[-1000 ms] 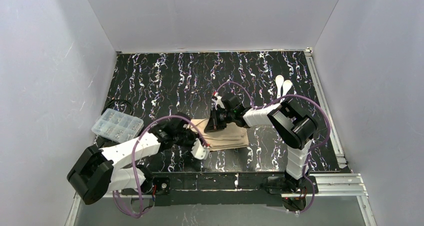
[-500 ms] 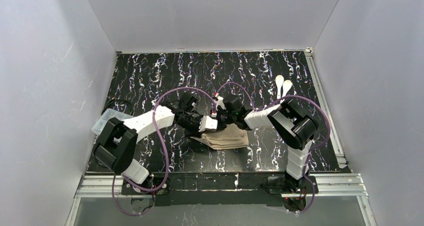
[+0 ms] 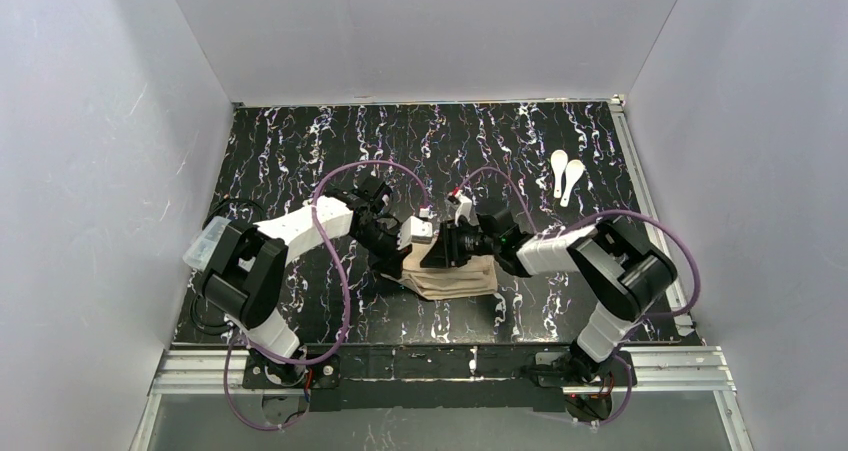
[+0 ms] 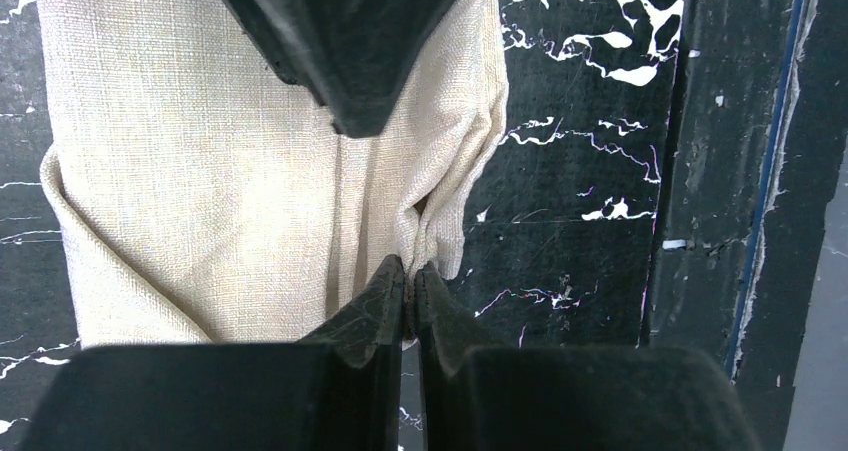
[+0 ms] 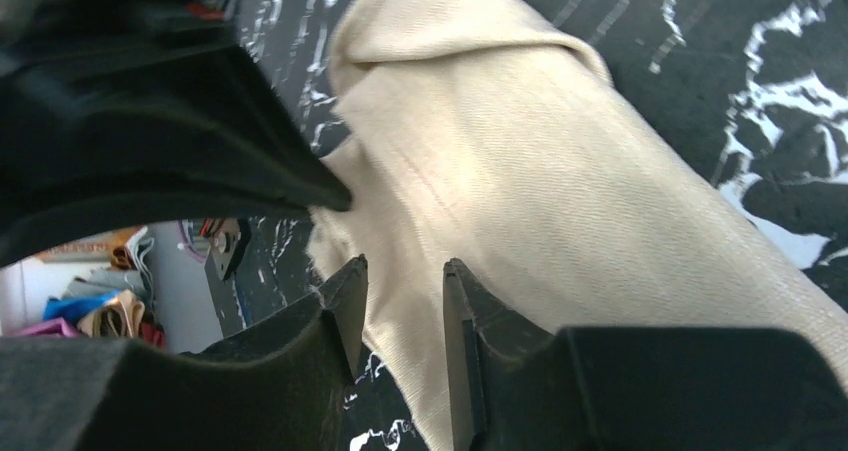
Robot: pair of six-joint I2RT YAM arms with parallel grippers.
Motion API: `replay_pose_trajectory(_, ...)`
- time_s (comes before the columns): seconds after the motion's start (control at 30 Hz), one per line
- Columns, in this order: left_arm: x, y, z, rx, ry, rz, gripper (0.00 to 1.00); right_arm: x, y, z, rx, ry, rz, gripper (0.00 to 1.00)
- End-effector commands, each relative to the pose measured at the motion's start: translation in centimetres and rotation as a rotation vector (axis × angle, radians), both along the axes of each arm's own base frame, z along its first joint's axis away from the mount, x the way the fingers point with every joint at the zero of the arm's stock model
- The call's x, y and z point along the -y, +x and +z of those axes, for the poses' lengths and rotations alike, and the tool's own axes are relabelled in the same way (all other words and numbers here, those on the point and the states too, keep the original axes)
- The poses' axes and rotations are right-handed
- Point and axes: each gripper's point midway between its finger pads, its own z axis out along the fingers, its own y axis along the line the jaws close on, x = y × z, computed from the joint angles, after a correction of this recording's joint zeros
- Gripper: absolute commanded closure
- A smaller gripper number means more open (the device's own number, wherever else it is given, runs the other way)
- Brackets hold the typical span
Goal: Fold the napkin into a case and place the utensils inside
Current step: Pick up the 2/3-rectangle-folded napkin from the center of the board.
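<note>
The napkin [image 3: 465, 279] lies at the table's middle front, folded into a beige narrow case. In the left wrist view my left gripper [image 4: 410, 271] is shut on the puckered near edge of the napkin [image 4: 200, 171]. From above, the left gripper [image 3: 405, 263] sits at the cloth's left end. My right gripper [image 3: 435, 256] meets it from the right. Its jaws stand apart just over the napkin [image 5: 520, 141] in the right wrist view, the right gripper [image 5: 405, 271] holding nothing. Two white utensils [image 3: 565, 176] lie side by side at the far right, away from both grippers.
A clear plastic compartment box [image 3: 203, 247] sits at the left edge, half hidden behind the left arm. Metal rails [image 3: 660, 241] run along the right and front edges. Grey walls close in three sides.
My left arm swung round while its gripper stayed at the napkin's left end. The right gripper opened its jaws and let go of the cloth, and its elbow dropped to the right.
</note>
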Motion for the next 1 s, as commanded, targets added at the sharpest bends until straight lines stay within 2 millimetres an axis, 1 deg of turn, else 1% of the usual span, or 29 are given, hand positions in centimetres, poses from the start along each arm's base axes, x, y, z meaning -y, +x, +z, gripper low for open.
replay_pose_trajectory(0.0, 0.5, -0.5, 1.3, -0.067, -0.035, 0.010, 1.00, -0.5, -0.3, 4.7, 0.262, 0.154, 0.094, 0.55)
replay_pose_trajectory(0.1, 0.5, -0.5, 1.3, -0.069, -0.036, 0.005, 1.00, -0.2, -0.6, 5.9, 0.386, 0.188, 0.115, 0.45)
replay_pose_trajectory(0.17, 0.5, -0.5, 1.3, -0.069, -0.034, 0.001, 1.00, -0.2, -0.7, 5.8, 0.445, 0.167, 0.141, 0.37)
replay_pose_trajectory(0.27, 0.4, -0.5, 1.3, -0.062, -0.034, -0.005, 1.00, -0.7, -0.9, 5.5, 0.513, 0.139, 0.195, 0.34)
replay_pose_trajectory(0.37, 0.3, -0.3, 1.4, -0.060, -0.034, -0.005, 1.00, -1.3, -1.0, 5.4, 0.584, 0.121, 0.222, 0.29)
replay_pose_trajectory(0.53, 0.2, 0.0, 1.5, -0.052, -0.032, -0.007, 1.00, -1.8, -1.1, 5.5, 0.693, 0.089, 0.220, 0.28)
replay_pose_trajectory(0.63, 0.2, 0.2, 1.6, -0.048, -0.035, -0.008, 1.00, -2.4, -2.5, 5.5, 0.796, 0.078, 0.268, 0.29)
replay_pose_trajectory(0.67, 0.2, 0.2, 1.6, -0.049, -0.036, -0.011, 1.00, -2.4, -2.5, 5.4, 0.823, 0.065, 0.266, 0.29)
replay_pose_trajectory(0.77, 0.2, 0.3, 1.6, -0.048, -0.035, -0.016, 1.00, -2.7, -2.4, 5.2, 0.856, 0.054, 0.243, 0.29)
replay_pose_trajectory(0.97, 0.1, 0.2, 1.5, -0.052, -0.036, -0.028, 1.00, -3.3, -2.4, 4.2, 0.913, 0.043, 0.246, 0.29)
